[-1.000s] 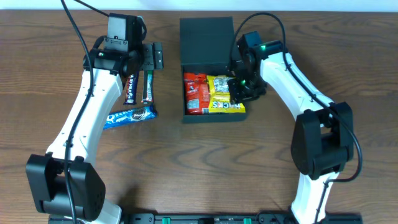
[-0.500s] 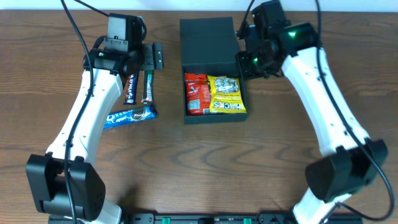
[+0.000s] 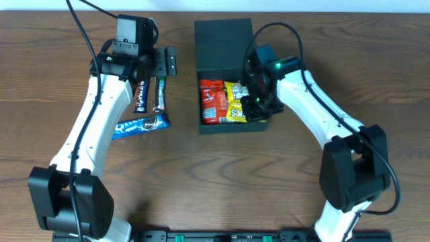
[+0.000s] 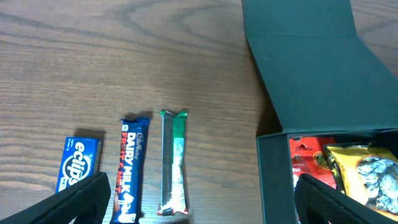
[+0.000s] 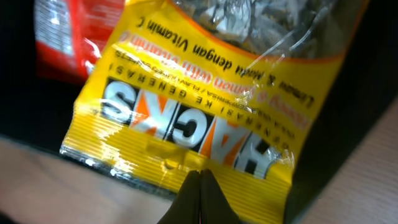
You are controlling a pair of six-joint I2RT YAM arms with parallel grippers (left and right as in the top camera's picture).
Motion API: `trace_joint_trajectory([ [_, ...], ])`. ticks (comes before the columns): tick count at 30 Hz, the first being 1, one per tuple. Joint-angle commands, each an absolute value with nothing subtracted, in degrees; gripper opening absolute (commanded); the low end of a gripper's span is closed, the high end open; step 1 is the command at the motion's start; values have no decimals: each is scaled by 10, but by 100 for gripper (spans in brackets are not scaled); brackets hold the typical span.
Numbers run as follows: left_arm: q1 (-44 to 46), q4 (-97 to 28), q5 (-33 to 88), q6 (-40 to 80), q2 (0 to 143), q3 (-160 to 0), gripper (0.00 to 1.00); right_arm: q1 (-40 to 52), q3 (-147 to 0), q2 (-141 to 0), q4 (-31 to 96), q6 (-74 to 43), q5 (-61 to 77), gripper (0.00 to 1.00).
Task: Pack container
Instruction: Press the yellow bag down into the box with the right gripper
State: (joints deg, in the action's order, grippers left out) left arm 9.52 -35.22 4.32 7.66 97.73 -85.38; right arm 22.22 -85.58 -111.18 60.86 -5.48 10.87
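As seen from overhead, container [image 3: 223, 40]: rear centre of table [image 3: 201, 181], flap lid lying open behind, red packet [image 3: 211, 101] and yellow packet [image 3: 236, 101] side by side inside. Right gripper [image 3: 259, 102] over its right half. Left gripper [image 3: 161, 64] above Dairy Milk bar [image 3: 141, 95] and green bar [image 3: 160, 94], left of container; blue packet [image 3: 141, 126] near.

Left wrist: fingers [image 4: 81, 199] spread wide, empty.

Right wrist: fingers [image 5: 199, 199] pressed together, tips at yellow packet's crimped edge.

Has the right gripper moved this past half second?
Yes: the right gripper went down-frame, from beside the dark rectangular cardboard box's lid to its yellow packet.
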Motion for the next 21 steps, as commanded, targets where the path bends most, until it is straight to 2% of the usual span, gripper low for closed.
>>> trace_joint_trajectory([
  [1,93,-356,45,77,967,-865,95,226,-828,-1122,591,-51,109,1],
  [9,93,-361,45,77,967,-865,95,225,-821,-1135,560,-51,109,1],
  [21,93,-362,45,77,967,-865,96,224,-943,-1109,605,-51,110,1],
])
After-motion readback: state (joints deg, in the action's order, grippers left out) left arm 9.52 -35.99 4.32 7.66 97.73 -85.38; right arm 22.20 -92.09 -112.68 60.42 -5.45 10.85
